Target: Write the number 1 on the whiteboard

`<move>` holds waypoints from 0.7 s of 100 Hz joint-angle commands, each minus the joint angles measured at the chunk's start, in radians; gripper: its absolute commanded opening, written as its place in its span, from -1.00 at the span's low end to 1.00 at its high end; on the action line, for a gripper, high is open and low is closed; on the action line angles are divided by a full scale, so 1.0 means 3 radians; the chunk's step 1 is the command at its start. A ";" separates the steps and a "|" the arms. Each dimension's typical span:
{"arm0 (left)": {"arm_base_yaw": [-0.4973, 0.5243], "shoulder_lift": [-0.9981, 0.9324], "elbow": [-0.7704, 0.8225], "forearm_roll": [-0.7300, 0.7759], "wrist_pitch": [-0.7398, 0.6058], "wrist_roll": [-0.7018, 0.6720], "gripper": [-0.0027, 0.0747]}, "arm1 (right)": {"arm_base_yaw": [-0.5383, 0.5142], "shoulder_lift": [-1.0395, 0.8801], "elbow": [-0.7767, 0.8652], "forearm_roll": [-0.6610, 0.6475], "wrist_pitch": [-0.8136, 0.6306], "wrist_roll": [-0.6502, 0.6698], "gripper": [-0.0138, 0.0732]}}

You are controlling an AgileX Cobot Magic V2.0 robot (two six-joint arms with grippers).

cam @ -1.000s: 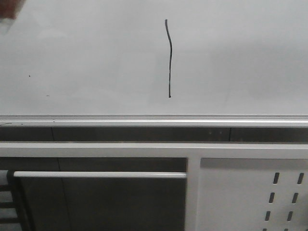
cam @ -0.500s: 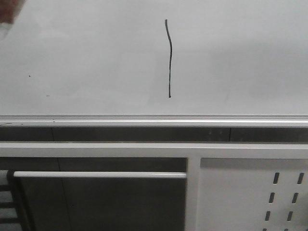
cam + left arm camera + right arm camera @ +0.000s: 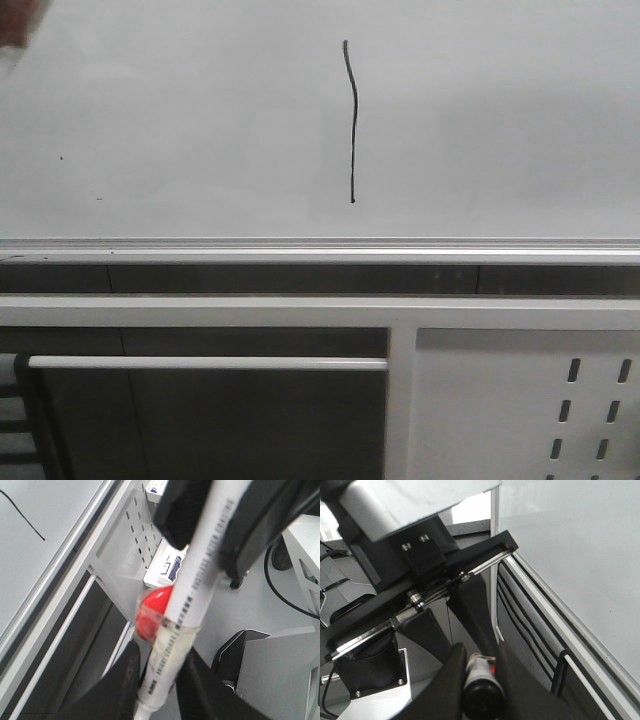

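The whiteboard (image 3: 500,120) fills the upper front view above its silver bottom rail (image 3: 300,248). On it is the number 1 (image 3: 352,120), a thin wavy black vertical stroke; its lower end also shows in the left wrist view (image 3: 25,517). My left gripper (image 3: 161,687) has its fingers around a white marker pen (image 3: 197,580) wrapped with tape, with a red piece (image 3: 152,612) stuck to it, held off the board. My right gripper (image 3: 480,682) is shut on the same marker pen (image 3: 481,687), beside the board's edge (image 3: 580,545).
Below the rail stand a white frame with a horizontal bar (image 3: 200,363) and a white perforated panel (image 3: 520,400). A small white box (image 3: 165,567) sits beside that panel (image 3: 135,535). Black cables (image 3: 285,585) and an arm base (image 3: 365,665) lie nearby.
A blurred brownish shape in the top left corner of the front view has stayed in about the same place. The stroke is unchanged.
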 commanded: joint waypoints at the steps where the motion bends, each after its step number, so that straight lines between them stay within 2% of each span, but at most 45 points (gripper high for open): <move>1: 0.0002 -0.0006 -0.0122 -0.0008 -0.0236 -0.0069 -0.53 | -0.0002 -0.0037 -0.0088 -0.0023 0.0024 -0.0030 -0.81; 19: 0.0002 -0.0006 -0.0122 -0.0039 -0.0216 -0.0069 -0.53 | -0.0002 -0.0037 -0.0088 -0.0023 -0.0031 -0.0030 -0.81; 41: 0.0002 -0.0006 -0.0147 -0.0039 -0.0215 -0.0069 -0.25 | -0.0002 -0.0037 -0.0088 -0.0023 -0.0083 -0.0030 -0.81; 70: 0.0002 -0.0006 -0.0147 -0.0039 -0.0210 -0.0069 -0.28 | -0.0002 -0.0037 -0.0088 -0.0023 -0.0096 -0.0030 -0.81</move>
